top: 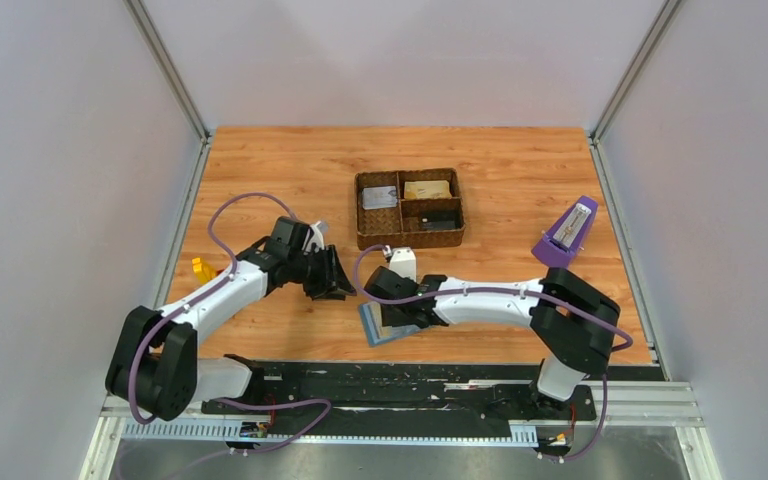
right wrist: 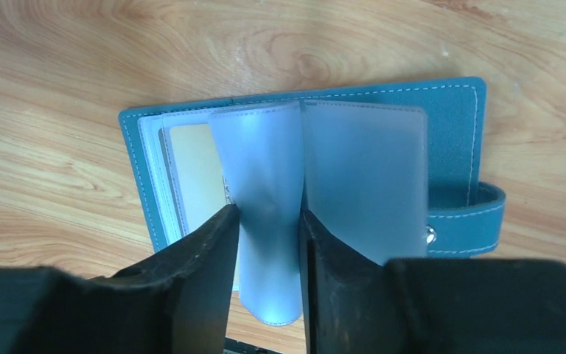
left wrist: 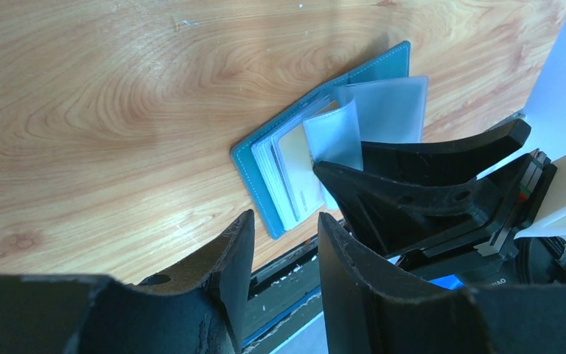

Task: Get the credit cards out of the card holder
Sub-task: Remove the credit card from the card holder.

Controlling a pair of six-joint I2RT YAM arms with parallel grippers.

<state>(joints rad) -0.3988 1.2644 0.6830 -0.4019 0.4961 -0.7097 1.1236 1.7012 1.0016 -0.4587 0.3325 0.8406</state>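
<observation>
The card holder point(top: 380, 328) lies open on the wood near the table's front edge, teal outside, with clear plastic sleeves fanned up. It also shows in the left wrist view point(left wrist: 254, 173) and the right wrist view point(right wrist: 457, 110). A gold-yellow credit card point(right wrist: 191, 158) sits in a left-hand sleeve and also shows in the left wrist view point(left wrist: 295, 158). My right gripper point(top: 398, 305) is down on the holder, its jaws apart point(right wrist: 269, 210), with one curled sleeve point(right wrist: 265, 169) standing between the fingers. My left gripper point(top: 335, 280) hovers just left of the holder, open and empty point(left wrist: 284, 217).
A brown woven divided tray point(top: 408, 208) holding small items stands behind the grippers. A purple metronome point(top: 567, 232) stands at the right. A yellow block point(top: 202, 268) lies by the left arm. The black front rail point(top: 410, 385) runs just below the holder.
</observation>
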